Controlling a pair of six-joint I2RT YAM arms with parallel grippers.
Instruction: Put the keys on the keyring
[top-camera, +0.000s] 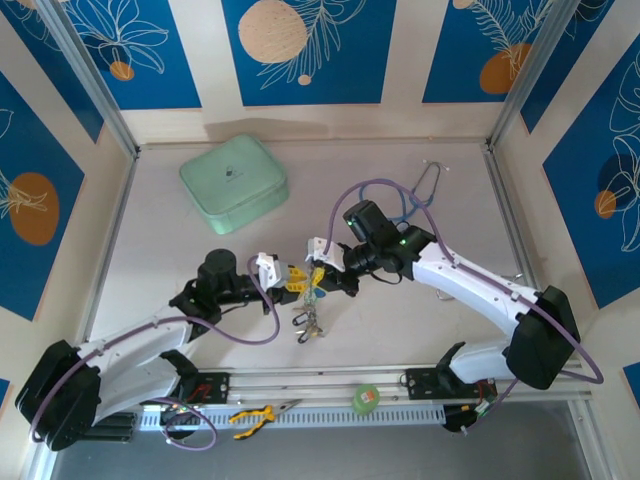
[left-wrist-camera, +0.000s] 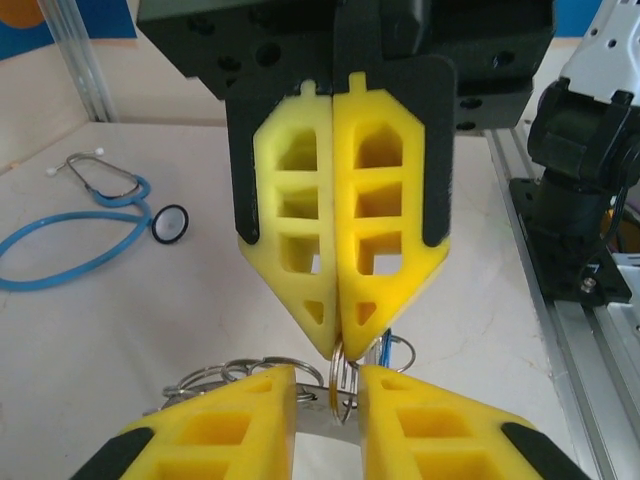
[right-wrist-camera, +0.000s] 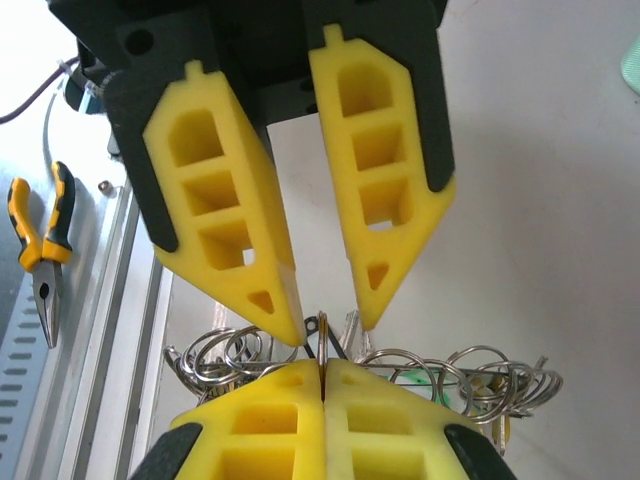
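Over the table's near middle my two grippers meet tip to tip. My right gripper (top-camera: 320, 273) (right-wrist-camera: 322, 365) is shut on a small split ring (right-wrist-camera: 322, 330) (left-wrist-camera: 340, 395), held edge-on. That ring stands in the gap of my left gripper (top-camera: 292, 281) (left-wrist-camera: 327, 372), which is open, its fingers not touching the ring. Behind it a flat silvery strip, seemingly the keyring (right-wrist-camera: 450, 369) (left-wrist-camera: 324, 409), carries several more split rings. Keys (top-camera: 308, 322) hang in a bunch below the grippers. A green tag (right-wrist-camera: 415, 378) and a blue tag (left-wrist-camera: 386, 346) peek out.
A mint-green case (top-camera: 233, 183) lies at the back left. A blue stethoscope (top-camera: 415, 195) (left-wrist-camera: 80, 215) lies at the back right. Yellow-handled pliers (top-camera: 255, 415) (right-wrist-camera: 40, 250) and a green tape roll (top-camera: 366, 397) rest on the near rail.
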